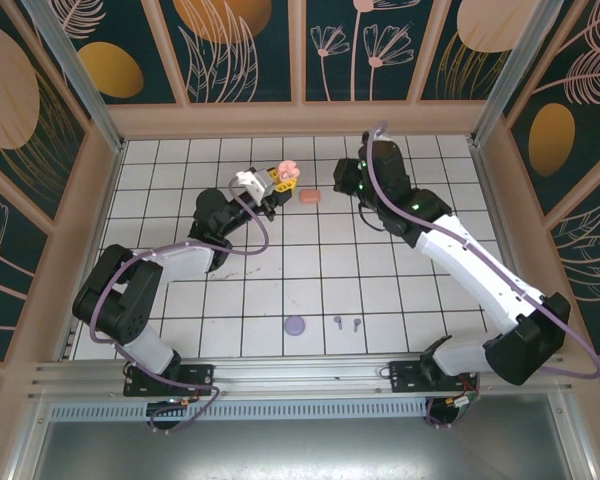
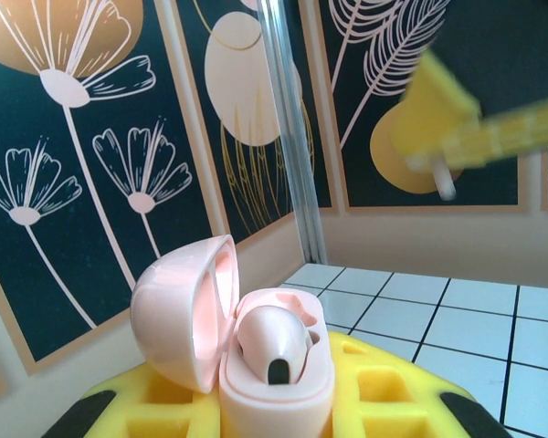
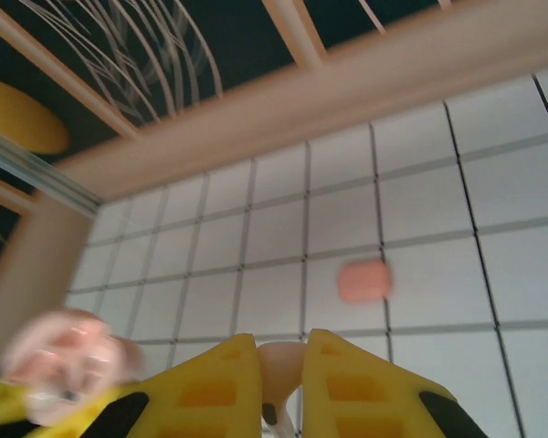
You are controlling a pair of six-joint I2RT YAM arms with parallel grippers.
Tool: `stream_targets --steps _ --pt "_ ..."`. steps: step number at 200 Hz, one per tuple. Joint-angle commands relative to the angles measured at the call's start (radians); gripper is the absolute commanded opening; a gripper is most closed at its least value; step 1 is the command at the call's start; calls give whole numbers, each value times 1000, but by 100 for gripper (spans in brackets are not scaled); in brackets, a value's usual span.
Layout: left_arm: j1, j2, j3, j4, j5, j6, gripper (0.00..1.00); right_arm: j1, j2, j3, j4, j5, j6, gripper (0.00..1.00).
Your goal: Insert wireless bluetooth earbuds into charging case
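Peach earbud [image 3: 279, 363] lengthwise between right fingers [image 3: 210, 388]

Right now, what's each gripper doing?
Left gripper: closed on the open peach charging case.
Right gripper: closed on a peach earbud.

The middle of the table [image 1: 300, 275] is bare tile, hemmed in by the arms at 9 and 3 o'clock. The 12 o'clock zone is tight: the left gripper [image 1: 274, 184] clasping an open peach case [image 1: 288, 172] and the right gripper [image 3: 279, 347] pinching a peach earbud [image 3: 276, 365] flank a coral case [image 1: 310, 198]. A purple case [image 1: 295, 325] and two purple earbuds [image 1: 337, 321] lie at 6 o'clock. Walls [image 1: 300, 118] enclose every side but the front.
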Motion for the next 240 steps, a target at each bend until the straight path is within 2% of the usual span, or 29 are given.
stream_targets --steps 1,81,240 --pt "-6 7 42 -7 33 31 0 -7 16 79 72 -41 -87 14" --pt "-6 45 120 -69 92 96 0 -1 58 84 209 -153 -148 14" --pt "-6 55 173 -125 115 146 0 50 113 11 268 -206 -160 14"
